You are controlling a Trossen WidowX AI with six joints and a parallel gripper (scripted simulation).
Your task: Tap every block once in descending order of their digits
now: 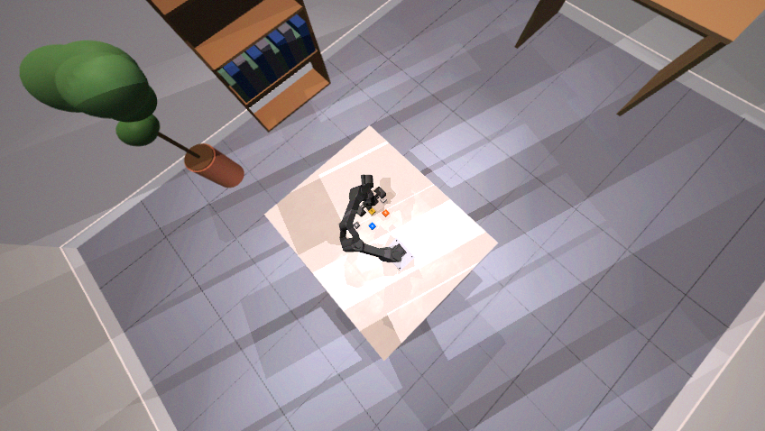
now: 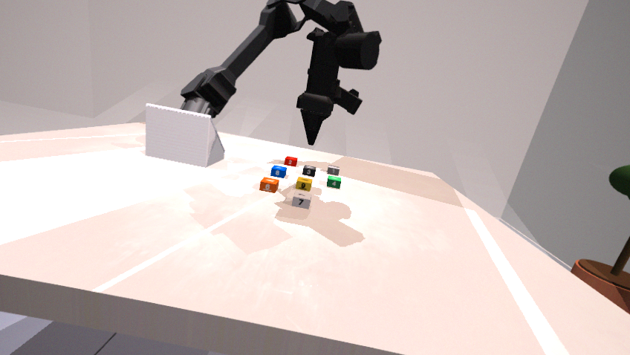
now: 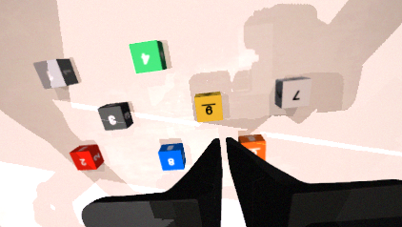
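Observation:
My gripper [image 2: 311, 143] [image 3: 223, 143] is shut and empty, above the blocks. Yellow block 9 [image 2: 303, 183] [image 3: 209, 107] [image 1: 372, 211] lies just beyond the tips in the wrist view. Blue 8 [image 2: 278, 171] [image 3: 171, 156] [image 1: 372, 225] is left of them. Orange 6 [image 2: 269, 185] [image 3: 252, 145] [image 1: 385, 213] is partly hidden by a finger in the wrist view. White 7 [image 2: 301, 201] [image 3: 295, 92] is at the right there. Green 4 [image 2: 333, 182] [image 3: 147, 56], black 3 [image 2: 309, 170] [image 3: 115, 115], red 2 [image 2: 290, 161] [image 3: 87, 157] and grey 1 [image 2: 333, 170] [image 3: 56, 73] lie further left.
The blocks stand apart on the pale table [image 1: 369, 140] [image 2: 397, 273]. The arm's white base mount [image 2: 177, 135] stands left of them in the exterior view. Arm shadows cross the table. A bookshelf [image 1: 291, 101] and a potted plant [image 1: 227, 169] stand beyond it on the floor.

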